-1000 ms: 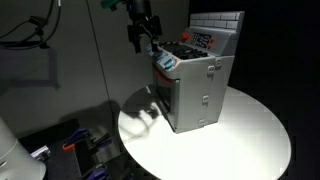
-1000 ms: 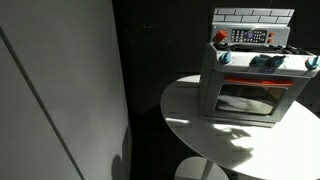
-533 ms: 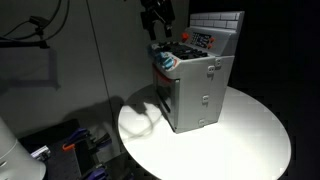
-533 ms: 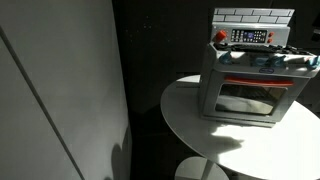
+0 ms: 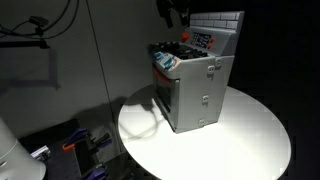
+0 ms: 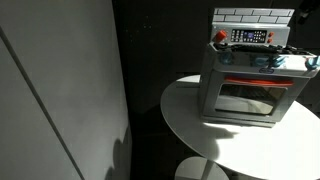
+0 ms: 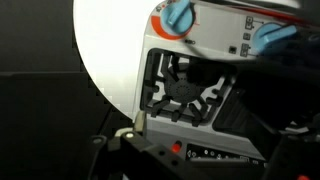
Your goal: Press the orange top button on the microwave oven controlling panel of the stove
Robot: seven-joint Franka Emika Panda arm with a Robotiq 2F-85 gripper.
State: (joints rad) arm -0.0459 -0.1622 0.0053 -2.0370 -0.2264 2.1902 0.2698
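Note:
The grey toy stove [image 5: 196,88] stands on a round white table and also shows in an exterior view [image 6: 252,88]. Its small control panel [image 5: 203,39] sits at the foot of the pale tiled back, with a red-orange button [image 6: 221,36] at one end. My gripper [image 5: 178,13] hangs above the stove's back edge, clear of the panel. The wrist view looks down on the cooktop burner [image 7: 185,92], the panel [image 7: 222,153] and the lit button [image 7: 177,148]. The gripper [image 7: 208,160] shows only as dark parts at the lower corners, spread apart and empty.
The white round table [image 5: 250,135] carries only the stove. Four blue knobs [image 7: 180,16] sit on the stove's front edge. A dark wall stands behind it, and dim clutter [image 5: 85,145] lies beside the table.
My gripper has moved up and across from beside the stove's front corner to above its back edge near the panel. The stove has not moved.

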